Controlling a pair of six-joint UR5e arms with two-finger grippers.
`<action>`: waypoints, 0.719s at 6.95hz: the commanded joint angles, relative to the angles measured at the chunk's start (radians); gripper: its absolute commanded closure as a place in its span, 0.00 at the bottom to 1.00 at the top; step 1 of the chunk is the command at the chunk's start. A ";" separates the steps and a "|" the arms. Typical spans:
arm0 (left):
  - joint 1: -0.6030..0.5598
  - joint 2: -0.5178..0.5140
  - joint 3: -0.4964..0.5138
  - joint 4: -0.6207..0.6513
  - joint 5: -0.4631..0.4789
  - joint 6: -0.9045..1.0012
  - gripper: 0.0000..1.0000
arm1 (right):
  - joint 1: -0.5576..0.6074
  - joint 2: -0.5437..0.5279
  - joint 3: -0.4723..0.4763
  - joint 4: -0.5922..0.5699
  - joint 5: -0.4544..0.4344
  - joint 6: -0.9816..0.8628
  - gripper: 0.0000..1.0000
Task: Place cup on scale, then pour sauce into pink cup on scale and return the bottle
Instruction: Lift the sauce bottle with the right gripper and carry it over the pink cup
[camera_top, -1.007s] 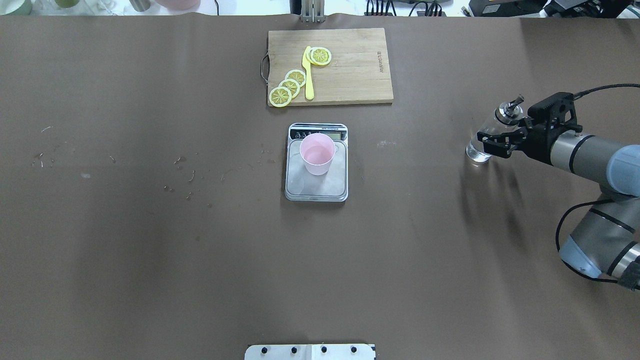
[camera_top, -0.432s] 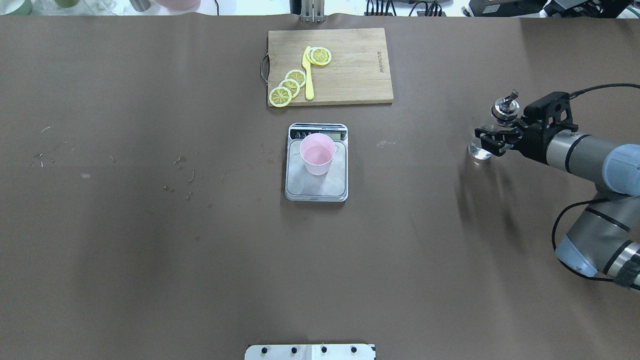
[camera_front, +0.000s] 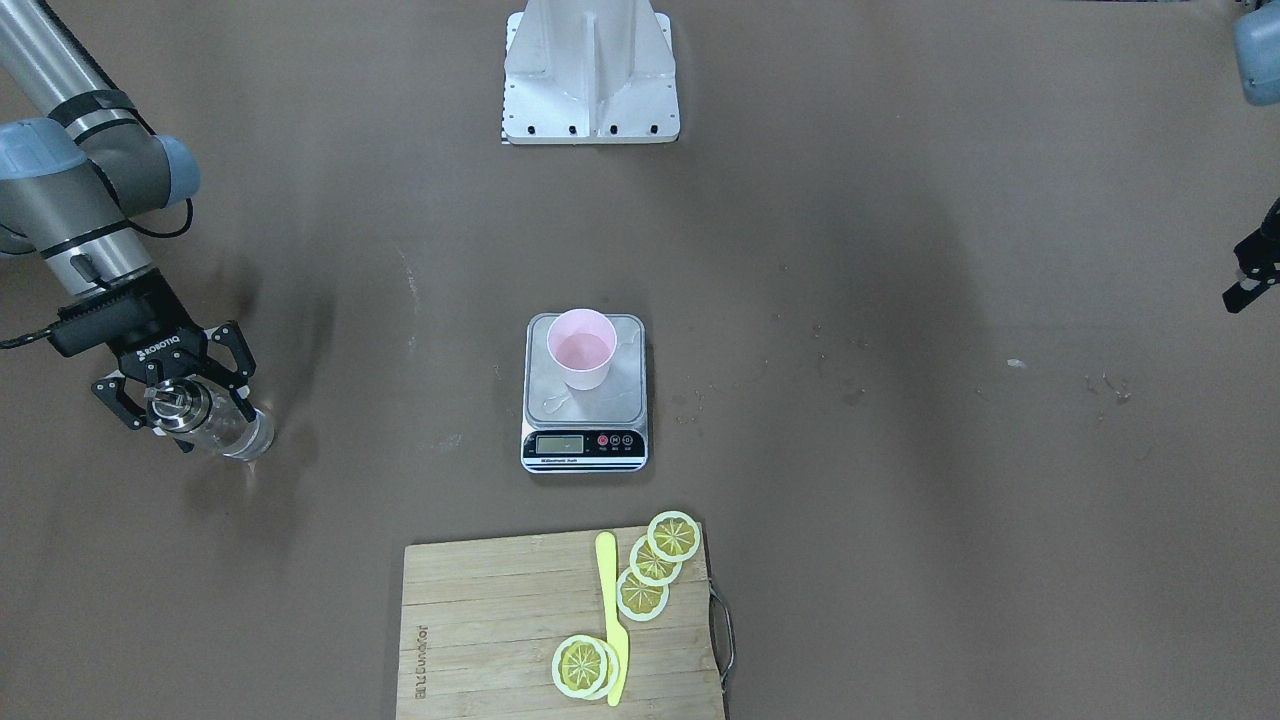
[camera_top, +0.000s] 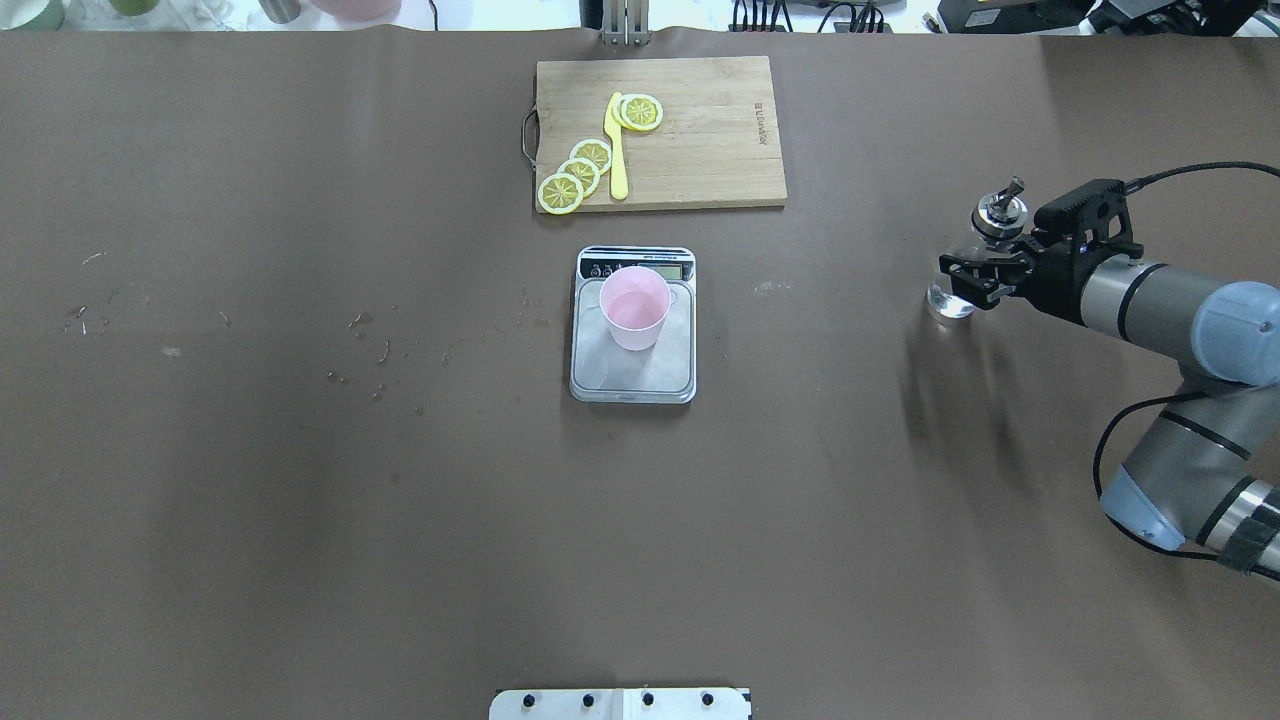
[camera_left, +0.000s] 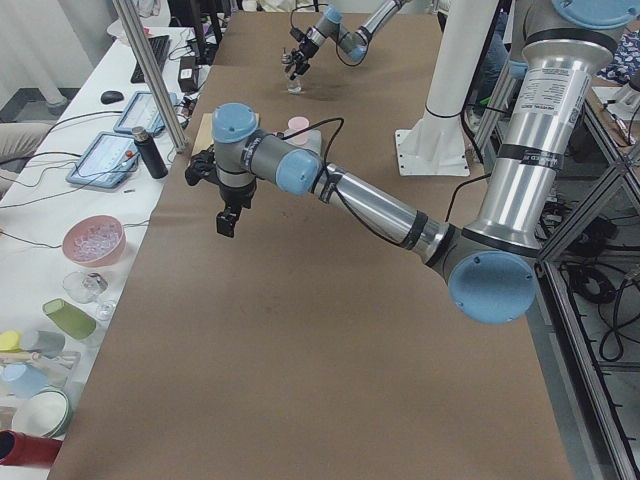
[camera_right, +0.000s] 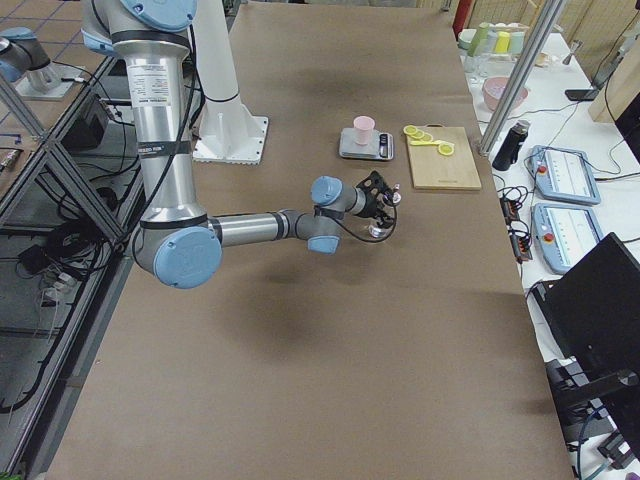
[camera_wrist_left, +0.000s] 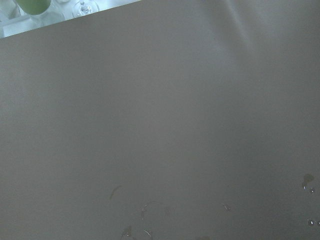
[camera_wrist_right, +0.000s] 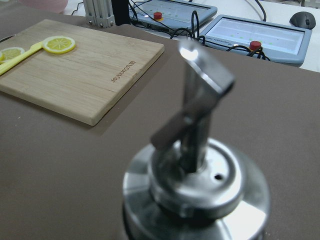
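Note:
The pink cup (camera_top: 634, 305) stands upright on the scale (camera_top: 632, 382), near the middle of its plate, also seen in the front view as cup (camera_front: 581, 348) on scale (camera_front: 583, 443). At the table's right side my right gripper (camera_top: 965, 282) is shut on the bottle (camera_top: 950, 302), whose glass base is at or just above the table. The bottle's steel collar and spout (camera_wrist_right: 195, 165) fill the right wrist view. The sauce is clear and hard to make out in the glass. My left gripper (camera_left: 228, 222) hangs over bare table at the left; it is open.
A wooden cutting board (camera_top: 700, 150) with lemon slices (camera_top: 580, 170) and a yellow knife (camera_top: 616, 150) lies beyond the scale. The robot's base plate (camera_front: 590, 70) sits at the near edge. Small droplets and crumbs (camera_top: 370, 340) mark the table left of the scale.
My right gripper has closed on the bottle. The bottle has come more upright. Cup and scale have not moved.

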 joint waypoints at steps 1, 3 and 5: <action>-0.001 0.001 0.000 0.000 0.000 0.000 0.02 | 0.003 0.038 0.191 -0.372 -0.020 -0.079 1.00; 0.000 -0.002 0.003 0.000 0.000 0.000 0.02 | -0.041 0.096 0.445 -0.819 -0.090 -0.138 1.00; -0.003 0.003 0.002 0.000 0.000 0.000 0.02 | -0.145 0.226 0.496 -1.112 -0.206 -0.147 1.00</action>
